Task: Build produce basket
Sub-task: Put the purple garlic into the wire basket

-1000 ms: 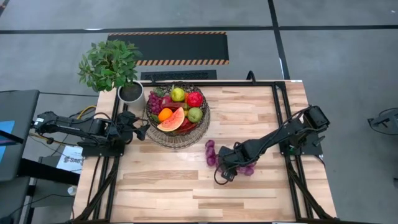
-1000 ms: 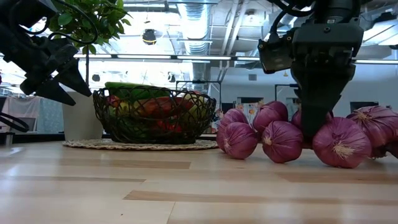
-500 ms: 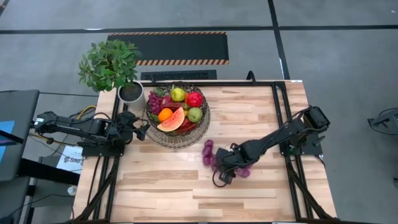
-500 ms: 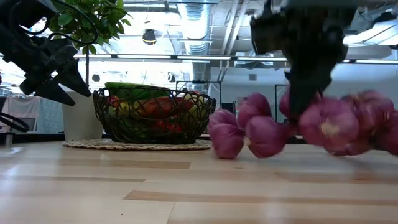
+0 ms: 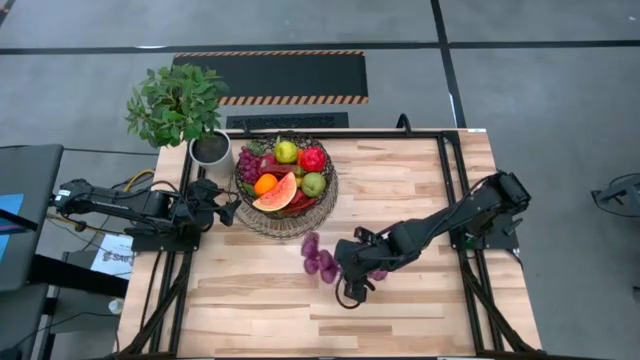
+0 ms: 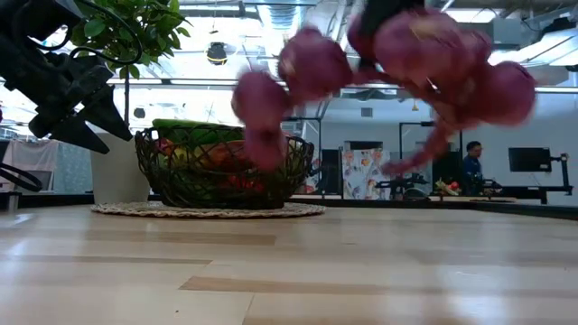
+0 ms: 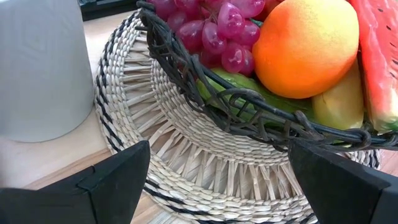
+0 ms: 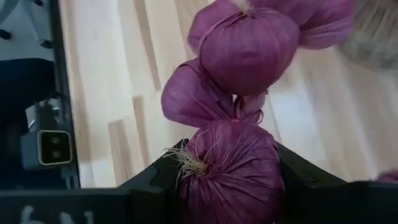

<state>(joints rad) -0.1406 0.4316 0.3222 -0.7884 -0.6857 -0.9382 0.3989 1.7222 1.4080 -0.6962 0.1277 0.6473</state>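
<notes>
The dark wire basket [image 5: 329,196] stands on a pale woven mat [image 5: 288,229] at the far left. It holds a watermelon slice [image 5: 277,193], an orange [image 5: 265,184], purple grapes [image 5: 247,160], a pear [image 5: 287,151] and a red apple [image 5: 313,159]. My right gripper [image 5: 351,264] is shut on a bunch of purple onion-like bulbs [image 5: 318,258], near the table's middle, just in front of the basket. The bunch [image 6: 415,45] hangs high above the table. My left gripper [image 7: 214,155] waits open, left of the basket, facing its wall. My right gripper pinches one bulb [image 8: 230,171] of the bunch between its two fingers [image 8: 298,179], which come slanting down from the table's right. The other bulbs [image 8: 245,46] hang joined beyond it. The whole bunch is lifted clear of the table.
A leafy plant in a white pot [image 5: 210,148] stands at the far left corner beside the basket. Bare wooden tabletop [image 5: 400,320] lies in front of and to the right of the basket.
My right gripper has risen and gone toward the table's left, toward the basket, rolling a little. The bulb bunch, which lay on the table a second ago, is now lifted clear and swings below the gripper.
</notes>
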